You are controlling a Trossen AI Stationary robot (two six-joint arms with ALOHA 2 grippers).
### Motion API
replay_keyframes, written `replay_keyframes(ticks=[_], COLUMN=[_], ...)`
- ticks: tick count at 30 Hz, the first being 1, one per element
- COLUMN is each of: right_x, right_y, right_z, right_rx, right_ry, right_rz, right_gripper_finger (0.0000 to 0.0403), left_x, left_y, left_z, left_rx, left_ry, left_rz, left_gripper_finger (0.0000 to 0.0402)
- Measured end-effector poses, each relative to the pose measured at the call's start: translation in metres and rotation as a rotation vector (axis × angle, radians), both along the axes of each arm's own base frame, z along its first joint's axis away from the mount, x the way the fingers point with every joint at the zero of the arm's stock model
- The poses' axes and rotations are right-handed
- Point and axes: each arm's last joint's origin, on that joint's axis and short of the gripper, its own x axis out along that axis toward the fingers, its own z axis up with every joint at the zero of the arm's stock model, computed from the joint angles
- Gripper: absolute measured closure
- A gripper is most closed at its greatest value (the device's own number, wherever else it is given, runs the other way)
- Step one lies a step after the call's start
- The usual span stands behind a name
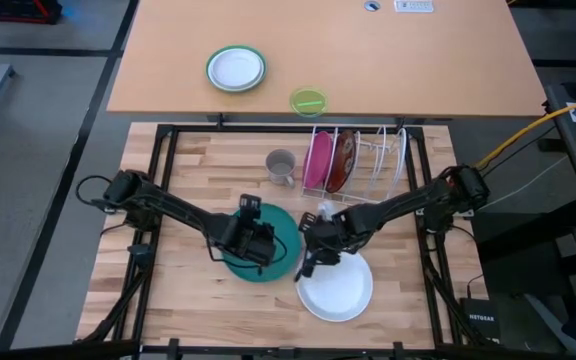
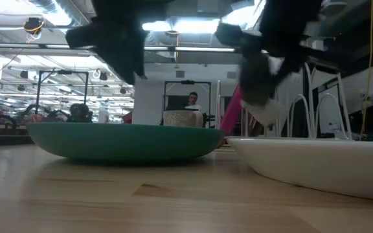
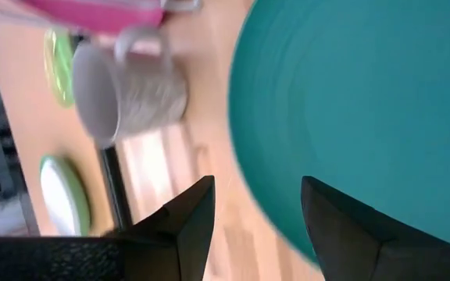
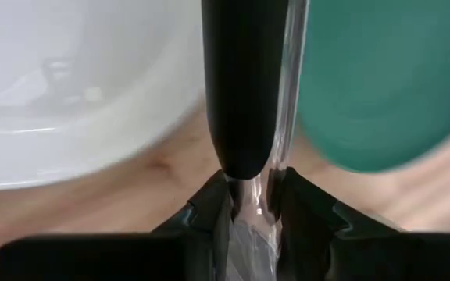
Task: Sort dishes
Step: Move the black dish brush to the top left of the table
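The teal-green plate (image 1: 286, 240) lies flat on the wooden table, and the plain white plate (image 1: 336, 290) lies flat to its right, nearer the front edge. The pink plate (image 1: 317, 160) and the dark red plate (image 1: 343, 160) stand on edge in the wire rack (image 1: 373, 160). My left gripper (image 3: 256, 183) is open above the teal plate's rim (image 3: 248, 179), clear of it in the low view (image 2: 118, 45). My right gripper (image 4: 252, 183) hangs between the two lying plates, shut on a dark narrow thing (image 4: 241, 86) with a clear glossy edge; I cannot tell what it is. My right gripper pinches the clear narrow part just past the rounded end (image 4: 241, 168) of the dark narrow thing between its two fingers. The thing runs on straight ahead of the fingertips, along them, out of the wrist picture. It is above the table between the white plate and the teal plate.
A grey mug (image 1: 281, 167) stands left of the rack. A small white plate with a green rim (image 1: 236, 69) and a lime-green bowl (image 1: 308, 101) sit on the far tabletop. A person (image 2: 192, 100) stands in the room behind. Bare wood lies at the table's near left.
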Motion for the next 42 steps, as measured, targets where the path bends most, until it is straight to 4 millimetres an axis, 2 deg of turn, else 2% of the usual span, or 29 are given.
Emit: replay_keyframes(ticks=[7, 14, 19, 22, 25, 28, 36, 42], right_x=[0.027, 0.059, 0.078, 0.088, 0.101, 0.118, 0.169, 0.191], right_y=[-0.03, -0.085, -0.13, -0.15, -0.165, -0.17, -0.182, -0.187], right_z=[0.033, 0.067, 0.087, 0.088, 0.084, 0.073, 0.022, -0.012], right_rx=[-0.018, -0.042, 0.078, 0.189, 0.305, 0.39, 0.455, 0.476], right_ry=[-0.198, -0.531, -0.81, -0.933, -1.017, -1.041, -0.97, -0.929], right_rz=[-0.121, -0.211, -0.207, -0.201, -0.165, -0.132, -0.136, -0.174], right_gripper_finger=[0.0308, 0.0309, 0.0309, 0.0309, 0.0309, 0.0309, 0.0309, 0.031], left_x=[-0.037, -0.082, -0.109, -0.119, -0.126, -0.126, -0.123, -0.122], left_y=[0.013, 0.028, 0.036, 0.04, 0.043, 0.044, 0.043, 0.043], left_z=[0.036, 0.082, 0.111, 0.121, 0.127, 0.128, 0.126, 0.126], left_rx=[-0.007, -0.075, -0.159, -0.198, -0.205, -0.18, -0.172, -0.174], left_ry=[-0.025, -0.208, -0.376, -0.455, -0.514, -0.54, -0.533, -0.537], left_rz=[0.168, 0.392, 0.425, 0.451, 0.474, 0.479, 0.463, 0.462], left_gripper_finger=[0.0222, 0.0222, 0.0222, 0.0222, 0.0222, 0.0222, 0.0222, 0.0222])
